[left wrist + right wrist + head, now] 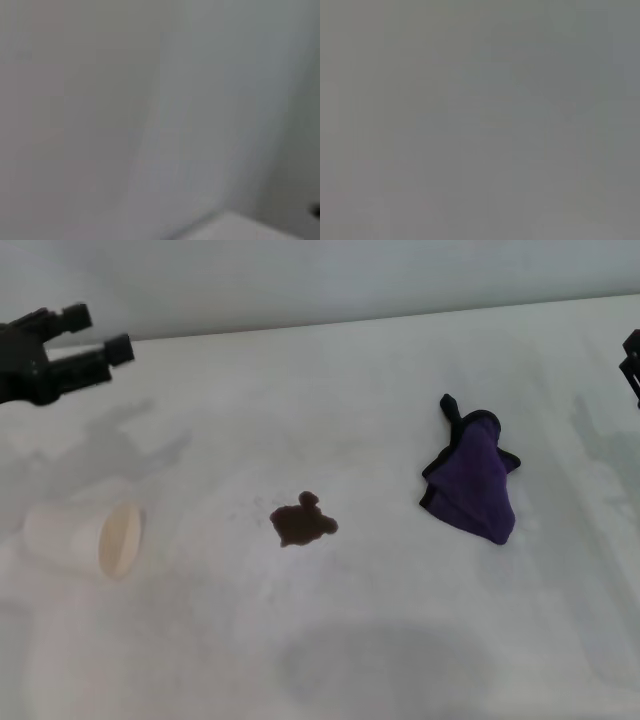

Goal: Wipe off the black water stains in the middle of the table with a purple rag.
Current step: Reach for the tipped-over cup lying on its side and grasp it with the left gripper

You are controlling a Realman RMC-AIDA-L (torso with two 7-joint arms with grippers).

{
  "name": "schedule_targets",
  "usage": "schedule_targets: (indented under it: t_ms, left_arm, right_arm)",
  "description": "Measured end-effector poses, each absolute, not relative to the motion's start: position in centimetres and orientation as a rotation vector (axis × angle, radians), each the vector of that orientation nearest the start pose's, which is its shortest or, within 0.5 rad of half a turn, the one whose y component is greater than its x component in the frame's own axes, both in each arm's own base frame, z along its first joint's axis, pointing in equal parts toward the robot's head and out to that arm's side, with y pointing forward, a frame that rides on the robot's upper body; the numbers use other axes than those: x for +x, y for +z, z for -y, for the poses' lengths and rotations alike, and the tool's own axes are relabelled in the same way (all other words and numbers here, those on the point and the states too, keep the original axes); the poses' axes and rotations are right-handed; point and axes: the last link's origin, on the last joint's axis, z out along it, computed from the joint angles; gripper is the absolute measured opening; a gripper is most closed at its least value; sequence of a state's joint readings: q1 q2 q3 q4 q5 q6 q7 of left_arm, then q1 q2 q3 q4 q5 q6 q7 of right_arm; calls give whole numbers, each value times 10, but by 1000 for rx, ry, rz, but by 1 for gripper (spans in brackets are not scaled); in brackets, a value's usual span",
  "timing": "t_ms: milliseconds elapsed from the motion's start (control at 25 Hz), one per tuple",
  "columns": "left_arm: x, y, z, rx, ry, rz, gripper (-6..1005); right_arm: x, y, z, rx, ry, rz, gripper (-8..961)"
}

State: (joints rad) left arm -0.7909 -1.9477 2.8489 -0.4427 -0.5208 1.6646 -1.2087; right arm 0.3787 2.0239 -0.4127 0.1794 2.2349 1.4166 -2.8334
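Observation:
The black water stain (302, 521) is a dark brown lobed blot near the middle of the white table (330, 390). The purple rag (474, 478) lies crumpled to the right of it, with its black tab pointing toward the back. My left gripper (100, 335) hangs above the table's far left, open and empty. My right gripper (632, 365) shows only as a black sliver at the right edge, far from the rag. The right wrist view shows only blank grey surface.
A cream paper cup (88, 538) lies on its side at the front left, mouth toward the stain. The table's back edge meets a pale wall.

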Motion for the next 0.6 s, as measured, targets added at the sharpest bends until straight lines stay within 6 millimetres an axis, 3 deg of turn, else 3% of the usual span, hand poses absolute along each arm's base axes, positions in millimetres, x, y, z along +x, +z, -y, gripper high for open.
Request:
schedule_targets:
  t_ms: [40, 80, 280, 600]
  left_arm:
    - [-262, 55, -374, -2490, -897, 612, 877]
    - [-255, 70, -372, -2634, -753, 508, 877]
    - [-250, 86, -368, -2921, -364, 330, 876]
    - [-241, 110, -369, -3050, 84, 235, 874]
  right_arm:
    - [371, 18, -278, -1392, 798, -674, 835]
    - [371, 18, -279, -1392, 799, -673, 835]
    - [370, 21, -282, -1387, 803, -661, 835]
    - [366, 24, -290, -1382, 813, -650, 836]
